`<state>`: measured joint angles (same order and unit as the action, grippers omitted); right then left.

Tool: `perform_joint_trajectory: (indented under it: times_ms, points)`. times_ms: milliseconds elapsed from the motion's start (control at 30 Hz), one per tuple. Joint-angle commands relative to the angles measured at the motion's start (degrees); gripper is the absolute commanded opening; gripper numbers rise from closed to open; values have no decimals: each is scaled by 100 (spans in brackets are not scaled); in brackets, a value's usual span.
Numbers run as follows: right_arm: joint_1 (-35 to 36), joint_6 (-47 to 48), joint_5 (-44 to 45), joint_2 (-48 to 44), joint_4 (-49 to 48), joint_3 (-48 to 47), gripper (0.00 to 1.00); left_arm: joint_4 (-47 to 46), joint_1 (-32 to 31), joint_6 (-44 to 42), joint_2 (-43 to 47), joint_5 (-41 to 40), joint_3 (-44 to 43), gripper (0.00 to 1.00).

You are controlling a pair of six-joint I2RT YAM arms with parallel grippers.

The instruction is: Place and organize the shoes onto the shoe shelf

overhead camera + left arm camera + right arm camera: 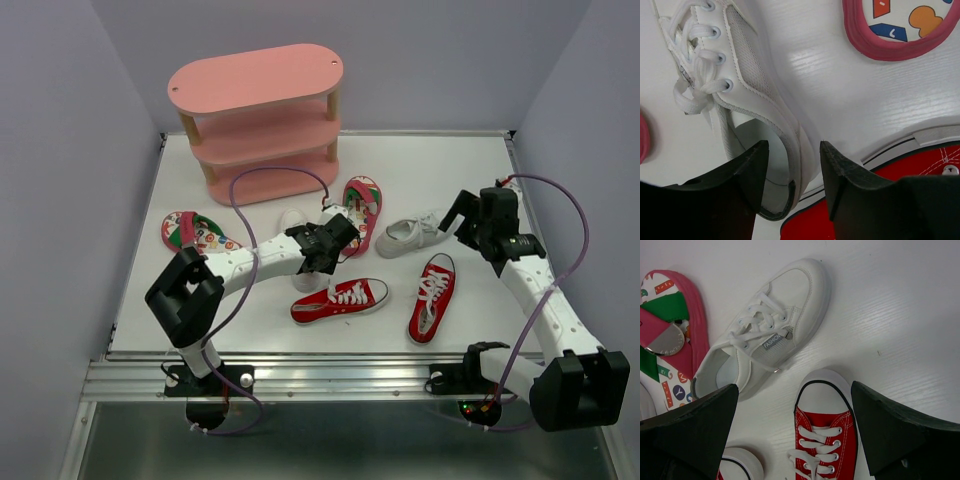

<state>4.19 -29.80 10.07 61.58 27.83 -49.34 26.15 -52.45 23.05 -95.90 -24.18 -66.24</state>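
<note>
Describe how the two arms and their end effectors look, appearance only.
The left arm and right arm have white links with chunky black joint housings; a purple cable loops along each. The left end effector and right end effector have broad, matte black, wedge-shaped fingers.

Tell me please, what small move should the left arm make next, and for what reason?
Probably close the left gripper. Its jaws stand open astride the heel wall of the white sneaker, one finger over the insole and one outside, so a squeeze should grip it for the shoe shelf.
</note>
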Motion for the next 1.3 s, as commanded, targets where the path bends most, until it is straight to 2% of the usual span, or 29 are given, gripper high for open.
perform_joint_trajectory:
  times_ms: [0,200,400,467,567,633,833,1267]
  points:
    - [-5,-8,-22,-103,-217,39,100,39,-2,155,19,-306,-100,57]
    - [-5,27,-40,-76,-217,-23,100,144,-2,640,-52,-403,-109,54]
    - [-5,19,-40,-67,-217,30,100,162,-2,920,-105,-516,-21,43]
    - [-5,1,-66,-67,-217,47,100,145,-2,1000,-122,-578,-21,36]
    - [-5,-17,-84,-67,-226,47,100,109,-2,956,-166,-587,-56,20]
    - [-5,-8,-75,-59,-217,39,100,171,-2,930,-219,-640,-100,0]
    - [-5,36,-5,-111,-199,30,100,644,-2,447,183,-921,-451,0]
    - [-5,9,-57,-24,-191,-93,100,1603,129,-924,1143,-983,-1602,0]
